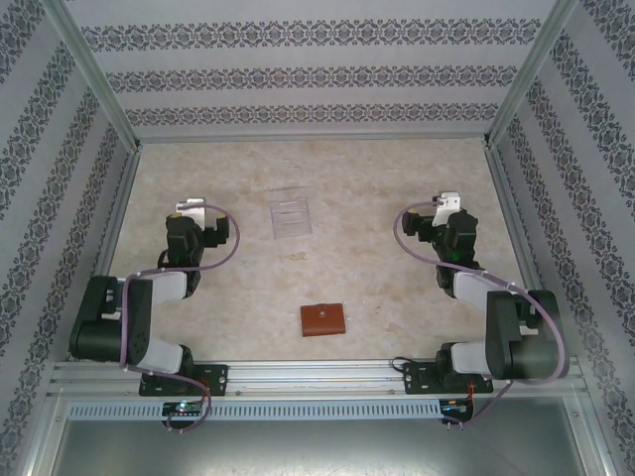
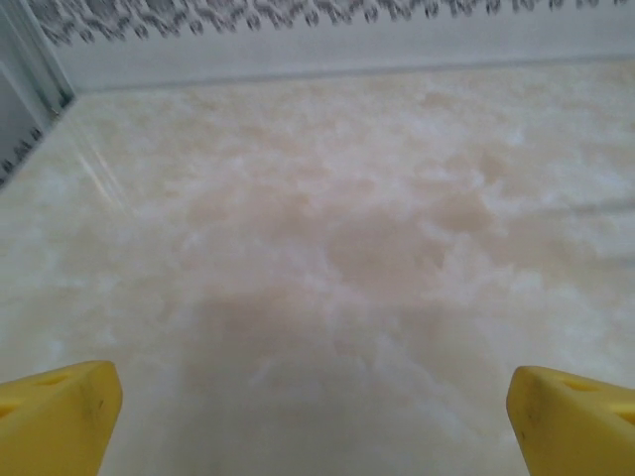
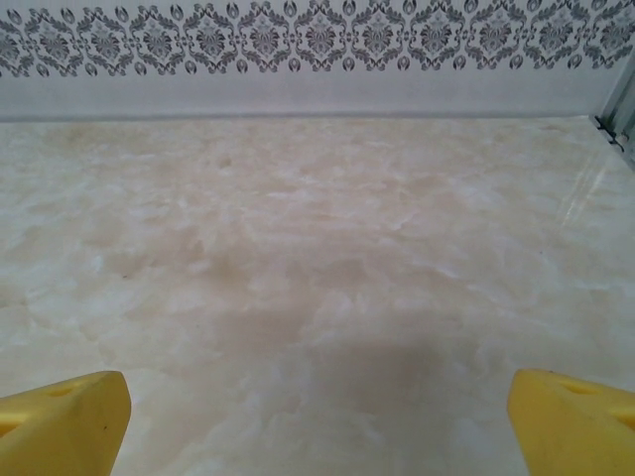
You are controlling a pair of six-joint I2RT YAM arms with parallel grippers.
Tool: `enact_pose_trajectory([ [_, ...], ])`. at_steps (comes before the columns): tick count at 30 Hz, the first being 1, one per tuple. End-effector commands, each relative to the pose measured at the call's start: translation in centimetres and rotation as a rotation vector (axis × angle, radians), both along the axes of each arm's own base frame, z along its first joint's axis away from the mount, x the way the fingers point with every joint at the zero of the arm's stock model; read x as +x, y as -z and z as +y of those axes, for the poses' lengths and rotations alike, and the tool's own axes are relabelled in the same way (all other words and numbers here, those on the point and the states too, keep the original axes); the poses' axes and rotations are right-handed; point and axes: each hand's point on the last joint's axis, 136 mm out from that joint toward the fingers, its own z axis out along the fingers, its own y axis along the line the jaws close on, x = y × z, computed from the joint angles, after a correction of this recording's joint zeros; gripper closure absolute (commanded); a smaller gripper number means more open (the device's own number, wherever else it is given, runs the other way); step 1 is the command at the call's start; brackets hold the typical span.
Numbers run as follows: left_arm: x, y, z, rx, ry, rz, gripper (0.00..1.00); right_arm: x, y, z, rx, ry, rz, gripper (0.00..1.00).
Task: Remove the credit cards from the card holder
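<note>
**Soft, pale, even light; no hard shadows**
From above, the table looks bright and washed out. The arms throw only faint shadows, the brown wallet stands out clearly, and the clear tray shows as weak glints. The left wrist view is hazy and blurred throughout, with a dim broad shadow in the near middle. The right wrist view is sharper: the far wall pattern is crisp, while the yellow fingertips are soft.
</note>
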Motion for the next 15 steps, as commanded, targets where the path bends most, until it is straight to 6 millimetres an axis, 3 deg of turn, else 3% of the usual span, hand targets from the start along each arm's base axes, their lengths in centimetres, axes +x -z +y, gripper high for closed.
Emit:
enact_pose_trajectory([
  [1, -0.2, -2.1, 0.4, -0.021, -0.080, 0.041, 0.00, -0.6, 0.2, 0.1, 0.043, 0.041, 0.122, 0.04],
  [6, -0.7, -3.5, -0.7, -0.119, -0.108, 0.138, 0.00, -1.8, 0.0, 1.9, 0.091, 0.022, 0.280, 0.10],
  [11, -1.4, -2.8, -2.3, -0.253, -0.114, 0.331, 0.00, -3.3, 0.3, 3.8, 0.215, 0.019, 0.443, 0.20],
  [15, -1.5, -1.9, -4.6, -0.351, -0.071, 0.449, 0.00, -4.0, 0.4, 6.7, 0.301, -0.030, 0.561, 0.31],
])
